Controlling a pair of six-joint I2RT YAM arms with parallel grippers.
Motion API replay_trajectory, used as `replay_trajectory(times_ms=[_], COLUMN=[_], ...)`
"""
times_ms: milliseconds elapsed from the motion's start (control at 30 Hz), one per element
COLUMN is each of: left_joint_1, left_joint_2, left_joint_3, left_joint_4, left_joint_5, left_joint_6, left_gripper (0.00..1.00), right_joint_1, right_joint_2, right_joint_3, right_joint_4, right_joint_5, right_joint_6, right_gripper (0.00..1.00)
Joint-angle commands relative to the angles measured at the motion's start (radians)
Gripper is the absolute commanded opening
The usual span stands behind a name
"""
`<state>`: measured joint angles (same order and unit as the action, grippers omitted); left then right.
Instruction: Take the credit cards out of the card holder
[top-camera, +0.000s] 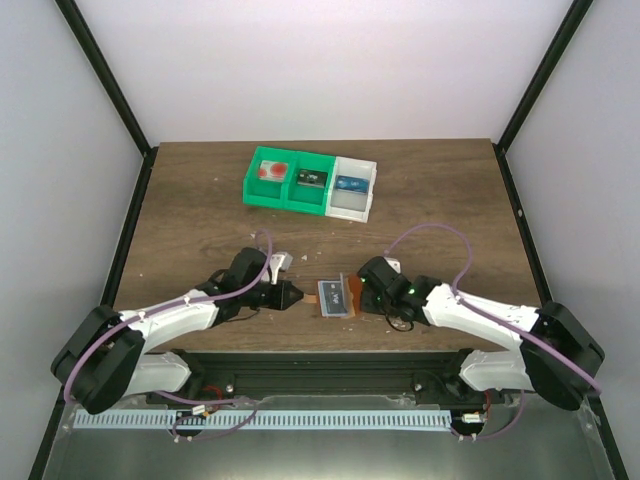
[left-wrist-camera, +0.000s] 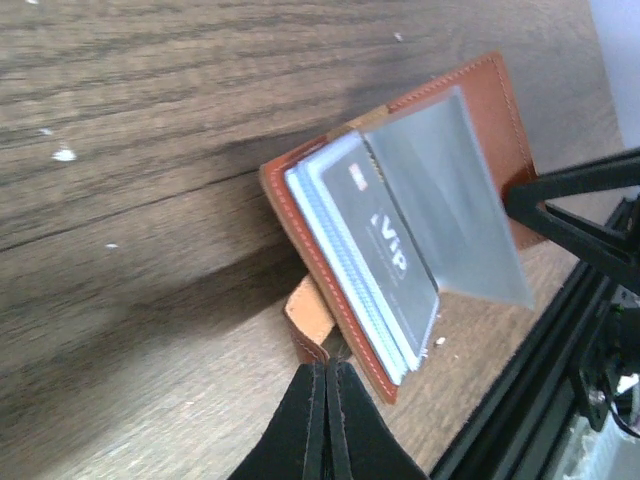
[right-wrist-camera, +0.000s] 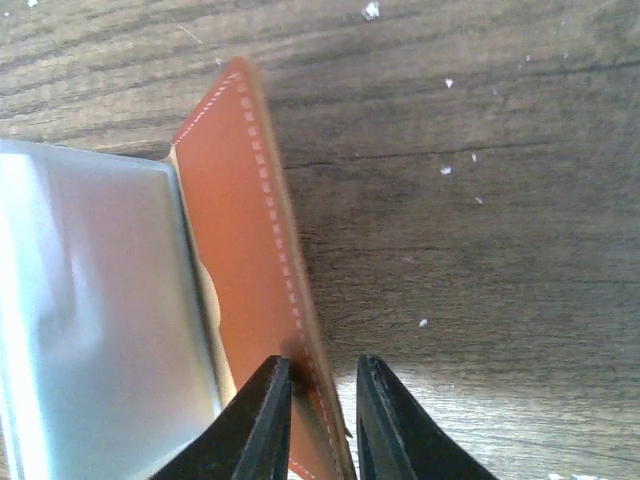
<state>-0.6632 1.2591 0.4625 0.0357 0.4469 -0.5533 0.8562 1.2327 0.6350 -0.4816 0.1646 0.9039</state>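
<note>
The card holder (top-camera: 326, 291) lies open between both arms near the table's front edge, orange-brown outside (left-wrist-camera: 505, 110). Its pocket holds a stack of credit cards (left-wrist-camera: 385, 255): a dark grey one on top, blue-and-white edges beneath. A pale translucent flap (left-wrist-camera: 450, 215) stands raised over them. My left gripper (left-wrist-camera: 327, 365) is shut on the holder's small leather tab (left-wrist-camera: 306, 315). My right gripper (right-wrist-camera: 322, 365) straddles the edge of the orange cover (right-wrist-camera: 235, 230). Its left finger touches the leather; its right finger stands a little apart. In the top view, my left gripper (top-camera: 300, 295) and right gripper (top-camera: 354, 297) flank the holder.
A row of green and white bins (top-camera: 310, 185) stands at the back of the table with small items inside. The black frame rail (left-wrist-camera: 560, 380) runs along the near table edge close to the holder. Pale walls bound the table on both sides.
</note>
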Motion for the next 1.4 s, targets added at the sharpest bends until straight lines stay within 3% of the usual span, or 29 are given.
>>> replay_trajectory(times_ms=[0,267,367,400,600,833,933,1000,1033,1067,1133,1233,1367], left_joint_1=[0.025,0.046,0.046,0.045,0.034,-0.001,-0.006,-0.006,-0.006,-0.007,-0.006,-0.006,-0.007], left_joint_2=[-0.031,-0.067,-0.081,-0.086,-0.070,-0.058,-0.070,-0.061,-0.048,-0.035,0.000,0.043,0.103], left_joint_3=[-0.008,-0.006,0.008,0.010,0.045,0.092,0.083,0.061,0.055,0.049,0.040,0.032,0.029], left_joint_4=[-0.054,-0.077,-0.074,-0.064,-0.009,0.020,0.061,0.116,0.136,0.151,0.160,0.181,0.240], left_joint_5=[-0.063,-0.048,-0.036,-0.022,0.071,0.070,0.070,0.107,0.121,0.131,0.130,0.139,0.163], left_joint_6=[0.026,0.013,-0.007,-0.015,-0.052,-0.080,-0.101,-0.128,-0.135,-0.137,-0.123,-0.116,-0.128], left_gripper=[0.00,0.00,0.22,0.26,0.35,0.47,0.44,0.38,0.31,0.17,0.05,0.02,0.01], right_joint_1=[0.007,0.007,0.007,0.008,0.007,0.007,0.007,0.007,0.007,0.007,0.011,0.023,0.061], right_joint_2=[0.003,0.003,-0.013,-0.017,-0.013,-0.011,-0.019,-0.017,-0.018,-0.019,-0.033,-0.071,-0.105], right_joint_3=[-0.039,-0.032,-0.051,-0.061,-0.085,-0.075,-0.071,-0.059,-0.048,-0.034,0.004,0.064,0.135], right_joint_4=[0.039,0.057,0.130,0.157,0.187,0.150,0.143,0.120,0.105,0.081,0.034,-0.033,-0.045], right_joint_5=[-0.010,-0.024,-0.086,-0.102,-0.119,-0.096,-0.095,-0.082,-0.074,-0.066,-0.049,-0.027,-0.037], right_joint_6=[0.028,0.016,-0.007,-0.009,-0.006,-0.006,-0.007,-0.004,-0.005,-0.003,-0.005,-0.007,-0.013], right_gripper=[0.19,0.20,0.10,0.04,0.00,0.01,0.01,0.06,0.11,0.16,0.22,0.29,0.31])
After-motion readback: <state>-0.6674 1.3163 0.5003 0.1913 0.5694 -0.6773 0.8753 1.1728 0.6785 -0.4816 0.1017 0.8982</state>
